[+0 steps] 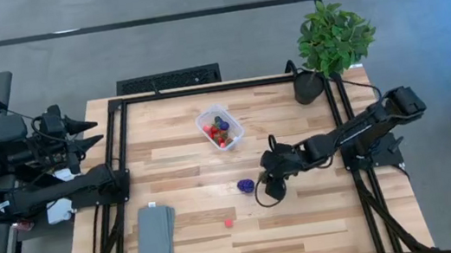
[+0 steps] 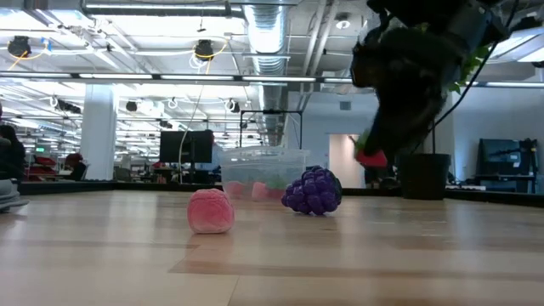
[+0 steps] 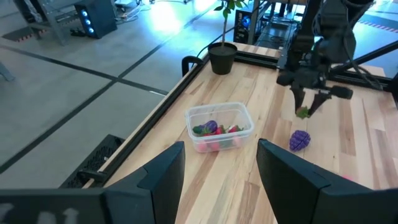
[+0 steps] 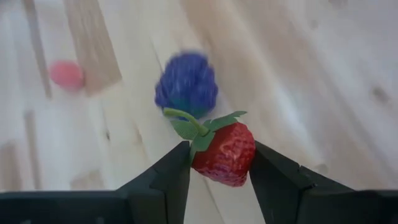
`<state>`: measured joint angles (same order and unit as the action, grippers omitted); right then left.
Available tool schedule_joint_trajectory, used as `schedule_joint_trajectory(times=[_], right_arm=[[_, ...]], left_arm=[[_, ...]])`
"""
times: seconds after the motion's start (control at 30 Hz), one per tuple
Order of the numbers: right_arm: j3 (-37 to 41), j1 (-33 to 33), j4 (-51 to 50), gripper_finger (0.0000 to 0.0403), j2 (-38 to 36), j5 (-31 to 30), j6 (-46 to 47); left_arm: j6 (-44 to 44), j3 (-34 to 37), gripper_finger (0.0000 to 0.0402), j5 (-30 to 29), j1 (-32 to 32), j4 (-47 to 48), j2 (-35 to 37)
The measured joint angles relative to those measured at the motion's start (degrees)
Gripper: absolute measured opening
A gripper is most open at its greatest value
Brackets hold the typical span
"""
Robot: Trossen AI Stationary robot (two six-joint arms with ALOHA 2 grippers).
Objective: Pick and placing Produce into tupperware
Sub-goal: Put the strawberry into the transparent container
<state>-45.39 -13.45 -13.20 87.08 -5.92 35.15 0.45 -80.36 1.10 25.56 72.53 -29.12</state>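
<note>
Red strawberry (image 4: 224, 154), purple grapes (image 4: 186, 84), pink piece (image 4: 66, 74).

Right arm reaches in from the table's right edge toward mid-table, wrist bent down, right gripper (image 4: 214, 165) off the surface with its fingers (image 4: 171, 171) clamped on a strawberry (image 4: 225, 152). Left arm is parked outside the table's left edge, left gripper (image 3: 214, 168) level, aimed across the table, fingers parted with nothing between.

Bright overhead light — soft shadows, right wrist view blurred.
</note>
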Motion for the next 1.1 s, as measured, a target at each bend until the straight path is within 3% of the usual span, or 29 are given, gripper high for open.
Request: schedule_joint_trajectory(times=[0.5, 0.83, 1.1], right_arm=[[-0.2, 9.1, 13.0, 0.0180, -9.5, -0.6, -5.7], [-0.2, 15.1, 27.2, 0.0176, -10.3, -0.6, -10.3], [-0.2, 19.2, 30.9, 0.0179, -9.9, -0.6, -12.1]], left_arm=[[0.0, 0.0, 0.0190, 0.5, 0.0, 0.0, 0.0], [0.0, 0.0, 0.0190, 0.5, 0.0, 0.0, 0.0], [0.0, 0.0, 0.0190, 0.5, 0.0, 0.0, 0.0]])
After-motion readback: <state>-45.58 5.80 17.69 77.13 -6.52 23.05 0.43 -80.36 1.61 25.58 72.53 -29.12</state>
